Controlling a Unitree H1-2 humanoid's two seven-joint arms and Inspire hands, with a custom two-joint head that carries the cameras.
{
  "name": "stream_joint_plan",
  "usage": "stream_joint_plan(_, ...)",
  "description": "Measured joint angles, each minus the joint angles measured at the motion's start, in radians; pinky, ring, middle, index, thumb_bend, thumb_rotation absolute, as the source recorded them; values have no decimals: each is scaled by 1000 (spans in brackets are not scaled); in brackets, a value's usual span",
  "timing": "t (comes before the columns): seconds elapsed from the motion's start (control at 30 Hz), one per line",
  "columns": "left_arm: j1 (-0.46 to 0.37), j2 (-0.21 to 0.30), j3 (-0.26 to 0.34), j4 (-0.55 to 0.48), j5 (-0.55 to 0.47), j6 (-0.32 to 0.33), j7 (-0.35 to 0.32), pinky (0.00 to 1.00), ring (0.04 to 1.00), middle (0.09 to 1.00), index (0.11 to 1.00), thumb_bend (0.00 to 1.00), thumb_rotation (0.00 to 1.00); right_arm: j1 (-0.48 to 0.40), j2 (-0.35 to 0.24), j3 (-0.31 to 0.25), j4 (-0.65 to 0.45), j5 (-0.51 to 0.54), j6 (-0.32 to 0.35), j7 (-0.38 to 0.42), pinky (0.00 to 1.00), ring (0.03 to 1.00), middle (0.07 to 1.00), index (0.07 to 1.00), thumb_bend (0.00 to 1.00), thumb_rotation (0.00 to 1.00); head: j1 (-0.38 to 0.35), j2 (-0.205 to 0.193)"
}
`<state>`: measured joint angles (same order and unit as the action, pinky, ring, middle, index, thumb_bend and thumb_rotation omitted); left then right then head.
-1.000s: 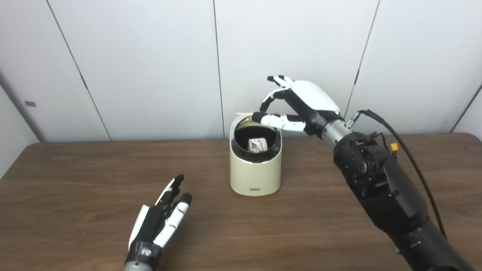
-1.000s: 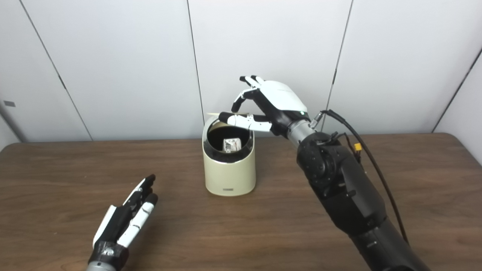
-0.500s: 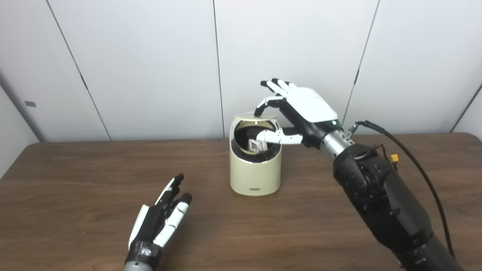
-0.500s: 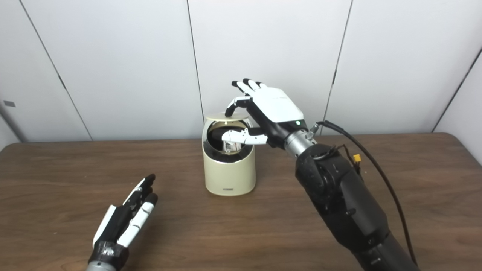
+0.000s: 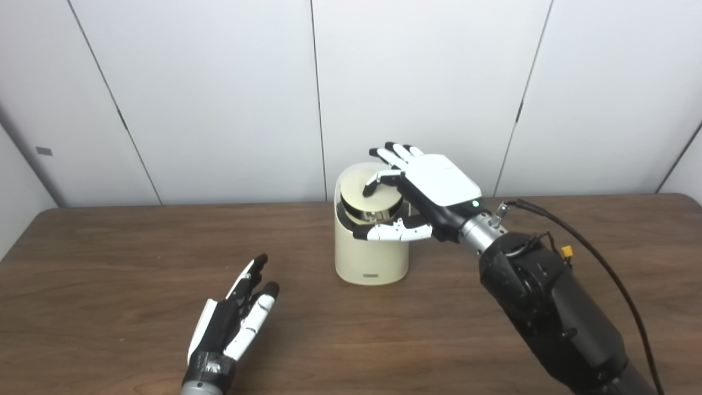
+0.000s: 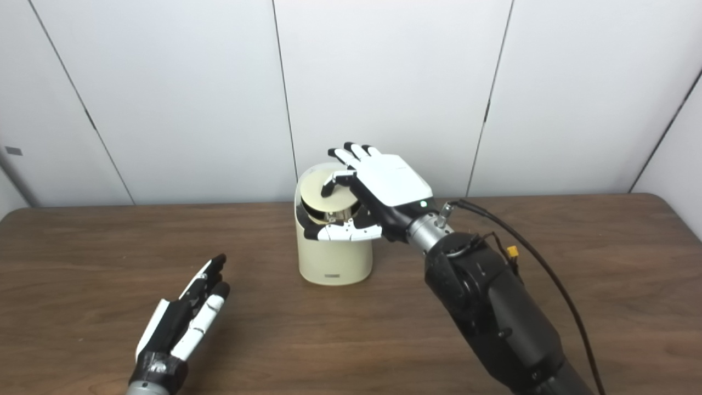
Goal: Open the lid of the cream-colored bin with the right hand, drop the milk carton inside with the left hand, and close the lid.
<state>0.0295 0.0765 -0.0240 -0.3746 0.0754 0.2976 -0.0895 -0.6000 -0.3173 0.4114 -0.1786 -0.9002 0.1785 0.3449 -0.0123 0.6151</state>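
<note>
The cream-colored bin stands upright at the table's middle. Its round lid lies tilted low over the opening, with a dark gap showing at the front rim. My right hand is spread flat over the lid, fingers resting on its top and the thumb stretched across the front of the rim; it holds nothing. The milk carton is hidden inside the bin under the lid. My left hand is held open above the table, near the front left of the bin and well apart from it.
The brown wooden table runs wide on both sides of the bin. White wall panels stand right behind it. A black cable loops off my right forearm.
My right hand has come down and forward, pushing the lid from upright to almost flat over the opening. The carton, seen inside earlier, is now covered. The left hand has not moved.
</note>
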Motion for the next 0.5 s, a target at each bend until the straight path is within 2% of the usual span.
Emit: stream_joint_plan(0.5,17,-19,11,-13,-17,8,1,993,1000,1000,1000,541,728,22,-7,4,-6,-62,-57,12,1000,1000,965,663,581,1000,5,11)
